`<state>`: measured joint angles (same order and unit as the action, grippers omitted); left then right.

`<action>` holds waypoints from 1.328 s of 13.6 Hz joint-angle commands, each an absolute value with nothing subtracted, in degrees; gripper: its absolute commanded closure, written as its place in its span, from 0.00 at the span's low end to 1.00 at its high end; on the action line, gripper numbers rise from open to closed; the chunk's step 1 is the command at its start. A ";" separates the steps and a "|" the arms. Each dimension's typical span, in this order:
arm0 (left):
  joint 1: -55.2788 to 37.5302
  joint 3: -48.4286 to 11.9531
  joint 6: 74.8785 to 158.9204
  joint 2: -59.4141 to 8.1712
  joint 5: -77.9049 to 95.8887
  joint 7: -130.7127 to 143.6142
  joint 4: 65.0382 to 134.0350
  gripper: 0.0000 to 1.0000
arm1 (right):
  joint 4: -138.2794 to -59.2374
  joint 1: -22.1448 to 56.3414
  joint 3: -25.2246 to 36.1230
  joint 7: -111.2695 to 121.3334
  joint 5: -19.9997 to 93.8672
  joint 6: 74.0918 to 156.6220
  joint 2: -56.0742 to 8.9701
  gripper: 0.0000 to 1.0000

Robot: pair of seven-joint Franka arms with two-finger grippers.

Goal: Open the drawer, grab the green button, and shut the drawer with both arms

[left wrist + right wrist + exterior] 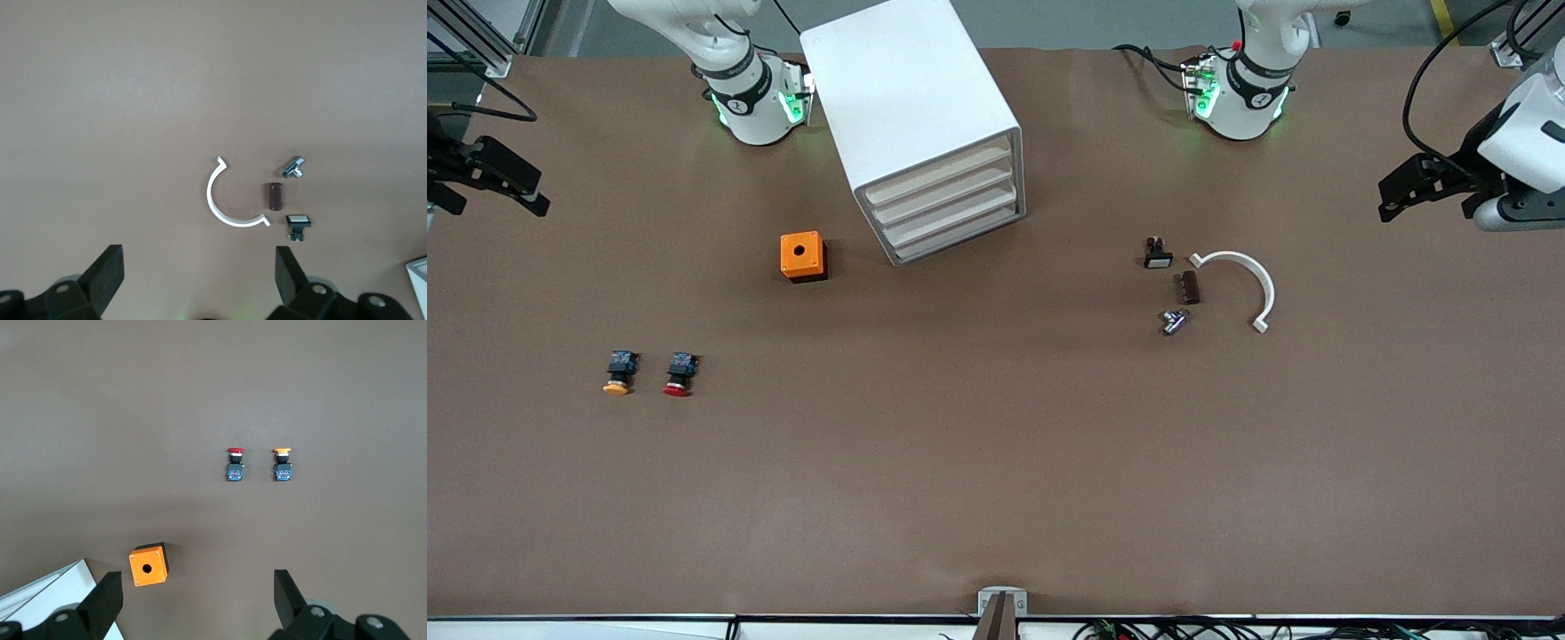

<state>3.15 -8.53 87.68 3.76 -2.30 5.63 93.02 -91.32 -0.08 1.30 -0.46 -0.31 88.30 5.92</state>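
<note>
The white cabinet (911, 107) stands on the table between the two arm bases. Its four cream-fronted drawers (951, 209) are all shut. A corner of the cabinet shows in the right wrist view (40, 600). The green-capped button is hidden or out of view. My left gripper (1423, 200) waits open and empty over the left arm's end of the table; its wrist view (199, 277) shows the white curved piece and three small parts just beyond the fingers. My right gripper (489, 182) waits open and empty over the right arm's end (197, 600).
An orange box with a hole (803, 256) sits beside the cabinet. An orange-capped button (617, 372) and a red-capped button (679, 373) lie toward the right arm's end. A white curved piece (1253, 265) and three small parts (1183, 287) lie toward the left arm's end.
</note>
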 commanded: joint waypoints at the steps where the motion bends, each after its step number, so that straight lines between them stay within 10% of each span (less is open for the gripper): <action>1: 2.90 -9.40 86.13 2.72 -4.04 4.92 91.06 0.00 | -89.91 -0.09 1.14 -1.14 -0.88 87.89 5.27 0.00; 18: -5.34 -9.76 86.22 -14.39 -10.72 6.67 85.71 0.00 | -89.91 -0.09 1.14 -1.14 -0.88 87.80 4.83 0.00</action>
